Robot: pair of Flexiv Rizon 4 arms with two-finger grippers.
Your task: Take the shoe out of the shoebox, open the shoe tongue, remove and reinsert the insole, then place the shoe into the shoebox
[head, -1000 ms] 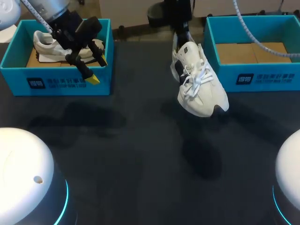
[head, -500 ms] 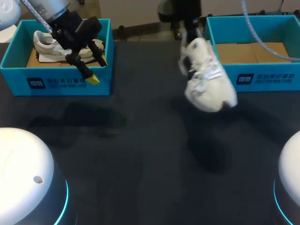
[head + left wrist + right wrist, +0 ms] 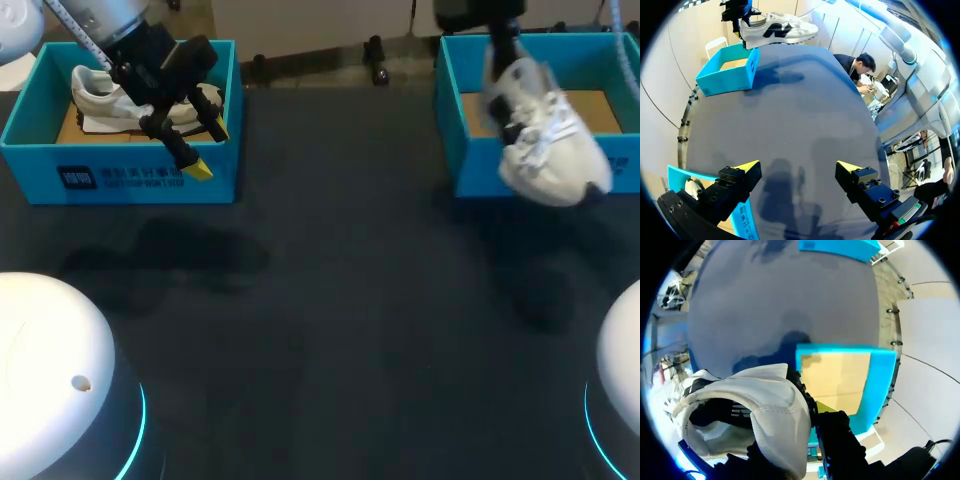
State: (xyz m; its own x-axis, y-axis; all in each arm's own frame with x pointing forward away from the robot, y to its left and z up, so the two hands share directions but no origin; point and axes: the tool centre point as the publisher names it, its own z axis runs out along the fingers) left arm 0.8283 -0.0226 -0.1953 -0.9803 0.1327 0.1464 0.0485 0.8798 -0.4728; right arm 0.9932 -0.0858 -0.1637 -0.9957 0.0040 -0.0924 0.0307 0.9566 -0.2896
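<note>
Since the shoe point(image 3: 548, 145) hangs clear of the table point(image 3: 330, 300) in the right gripper point(image 3: 817, 412), the task looks to be in its last step: putting the shoe back.

- Right gripper: clamped on the shoe at the heel collar. One finger shows outside the collar in the right wrist view; the other is hidden, presumably inside.
- Shoe position: toe tipped down and toward the near side, over the near-left corner of the right shoebox point(image 3: 447, 110). In the head view it overlaps the box's near wall. Above the box, not in it.
- Right shoebox: cardboard floor point(image 3: 840, 377) bare, nothing inside.
- Insole and tongue: the shoe's opening faces the right wrist camera but is dark inside. Cannot tell if the insole is seated or how the tongue lies. Judged from the carry toward the box, those steps are likely done.
- Left gripper point(image 3: 208, 148): fingers wide apart, holding nothing, poised over the near-right corner of the left shoebox point(image 3: 30, 160).
- Left shoebox holds a second shoe point(image 3: 100, 95), lying on its side, untouched by the fingers.

Left to do, as I read it: bring the shoe fully past the near wall, lower it onto the cardboard, release. Watch the toe on the box rim.
</note>
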